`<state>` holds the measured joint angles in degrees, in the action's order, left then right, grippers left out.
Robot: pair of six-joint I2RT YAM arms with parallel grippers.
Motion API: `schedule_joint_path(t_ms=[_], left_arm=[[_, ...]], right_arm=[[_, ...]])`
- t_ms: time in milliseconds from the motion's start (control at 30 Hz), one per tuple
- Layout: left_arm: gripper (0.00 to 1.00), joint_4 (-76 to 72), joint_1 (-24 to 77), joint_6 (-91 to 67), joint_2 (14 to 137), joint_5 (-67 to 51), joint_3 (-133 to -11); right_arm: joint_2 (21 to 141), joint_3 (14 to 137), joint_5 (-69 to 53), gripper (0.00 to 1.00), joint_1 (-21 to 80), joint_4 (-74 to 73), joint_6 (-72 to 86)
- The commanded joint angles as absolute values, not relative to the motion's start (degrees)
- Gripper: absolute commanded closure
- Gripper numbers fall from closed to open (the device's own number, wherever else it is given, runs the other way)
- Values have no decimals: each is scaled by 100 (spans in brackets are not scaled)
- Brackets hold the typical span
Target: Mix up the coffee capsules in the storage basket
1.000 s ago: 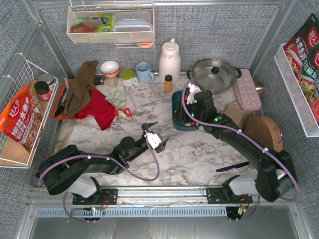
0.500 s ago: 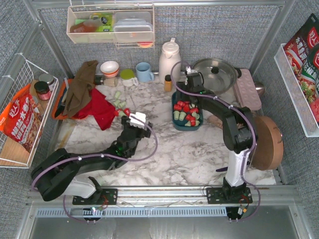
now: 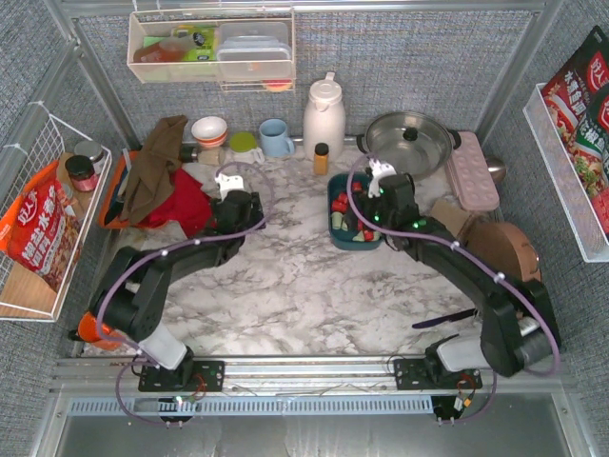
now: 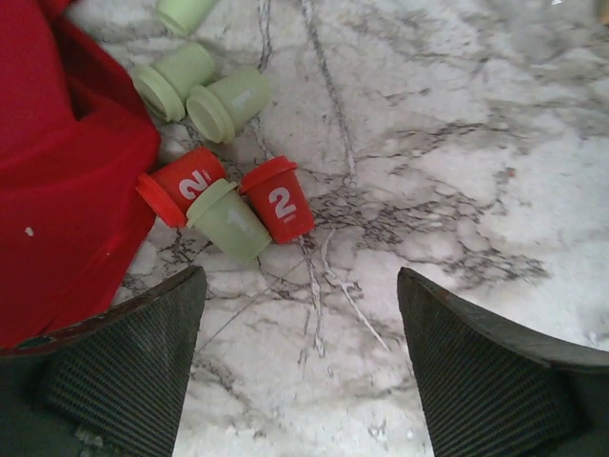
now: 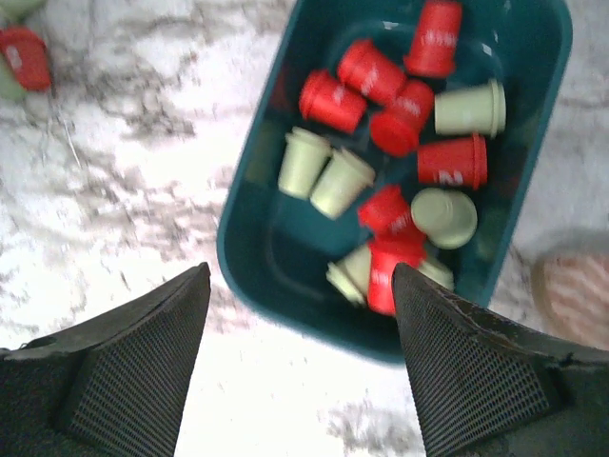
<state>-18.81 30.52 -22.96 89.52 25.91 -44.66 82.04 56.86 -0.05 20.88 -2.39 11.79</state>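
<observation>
- The right end effector (image 5: 300, 276), fingers spread wide and gripping nothing, is hovering over the small dark teal plastic storage basket (image 5: 249, 205), which is sitting toward the far right of the marble worktop (image 5: 114, 171).
- Bright red and pale mint-green tapered coffee capsules (image 5: 366, 71) are lying jumbled inside, crowding one end while a corner is lying bare.
- The left end effector (image 4: 300, 314), likewise spread and empty, is hanging above stray capsules (image 4: 276, 200) toward the worktop's far left, just beside a crumpled red cloth (image 4: 57, 190).
- Stirring well likely means lowering the right fingers into the bare corner and sweeping gently through the pile without shoving the walls.
- The strays are probably calling for a pinch on one pod at a time, clear of the cloth.
</observation>
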Motion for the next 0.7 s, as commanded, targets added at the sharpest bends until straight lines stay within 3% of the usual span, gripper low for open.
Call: schedule_joint_path(t_ms=[0,233,667], left_arm=[[14,-1135,2761,-2801,9679,2200,-5168],[30,-548,2473,-3448,10360,2376,-5812],[40,-326,2222,-4252,10781,2906,-5976]], right_arm=[[7460,4992,38,19,2121,-105,1083],[7055,4586,162,19,2123,45,1015],[6931,4543,-56,19,2119,0,1081]])
